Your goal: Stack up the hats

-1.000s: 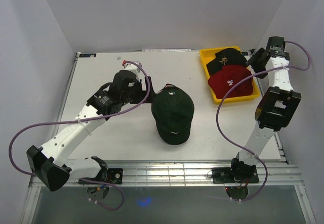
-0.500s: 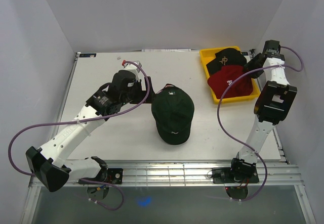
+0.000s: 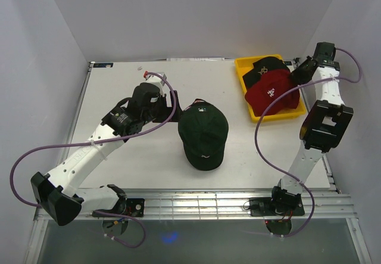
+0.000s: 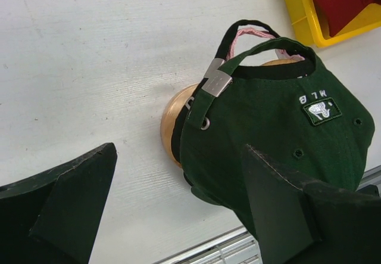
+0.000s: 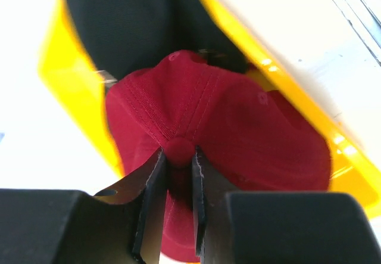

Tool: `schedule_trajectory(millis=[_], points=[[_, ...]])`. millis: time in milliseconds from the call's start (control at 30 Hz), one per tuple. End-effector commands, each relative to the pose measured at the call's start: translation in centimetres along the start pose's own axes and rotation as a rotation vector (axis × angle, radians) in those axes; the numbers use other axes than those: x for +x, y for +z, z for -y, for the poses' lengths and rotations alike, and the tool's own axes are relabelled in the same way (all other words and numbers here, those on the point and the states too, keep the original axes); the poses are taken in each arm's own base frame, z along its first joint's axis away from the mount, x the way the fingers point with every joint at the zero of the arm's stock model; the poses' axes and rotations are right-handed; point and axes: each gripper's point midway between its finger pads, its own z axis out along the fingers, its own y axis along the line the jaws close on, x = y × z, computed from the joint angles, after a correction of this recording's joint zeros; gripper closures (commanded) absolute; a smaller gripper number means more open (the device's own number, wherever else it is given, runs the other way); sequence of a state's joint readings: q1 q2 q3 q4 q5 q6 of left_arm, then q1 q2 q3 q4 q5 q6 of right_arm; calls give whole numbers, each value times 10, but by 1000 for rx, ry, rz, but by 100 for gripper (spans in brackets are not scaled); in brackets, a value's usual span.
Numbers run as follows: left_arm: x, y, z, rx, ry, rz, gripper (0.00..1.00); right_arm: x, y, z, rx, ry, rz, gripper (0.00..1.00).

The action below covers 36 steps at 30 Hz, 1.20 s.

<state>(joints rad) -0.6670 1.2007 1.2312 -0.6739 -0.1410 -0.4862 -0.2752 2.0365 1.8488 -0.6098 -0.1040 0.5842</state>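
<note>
A dark green hat (image 3: 203, 134) sits on a round wooden stand (image 4: 172, 118) mid-table, brim toward the arms. A pink strap of another hat (image 4: 253, 34) shows under its back opening. My left gripper (image 3: 171, 106) hovers open just left of it, and the fingers straddle the green hat's (image 4: 268, 133) rear edge without touching. A red hat (image 3: 271, 92) lies in the yellow bin (image 3: 241, 74), partly over a black hat (image 3: 268, 67). My right gripper (image 5: 177, 157) is shut on the top button of the red hat (image 5: 238, 127).
The yellow bin (image 5: 71, 97) stands at the table's back right corner, close to the right wall. White walls enclose the table on three sides. A metal rail runs along the near edge (image 3: 196, 203) by the arm bases.
The right gripper's jaws have closed onto the red hat's crown, and the hat has shifted slightly toward the back of the bin. The left arm and green hat have not moved.
</note>
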Motion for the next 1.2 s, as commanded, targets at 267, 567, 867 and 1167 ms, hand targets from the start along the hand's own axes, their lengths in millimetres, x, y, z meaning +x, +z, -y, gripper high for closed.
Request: schedule_trajectory(millis=[267,567,867,1167], points=[[-3,-2,-6,-43,4,5,4,-48,-138,-96,-350,-87,203,90],[-8,-2,-9,-76,-6,4,4,-34,-268,-165,-662,-206,250,90],[-17,-8,-10,-105,-32,22,4,24,-398,-194,-967,-350,266,87],[-62,-39,14,-37,-99,110,2,97,-460,-195,-1091,-435,194,86]])
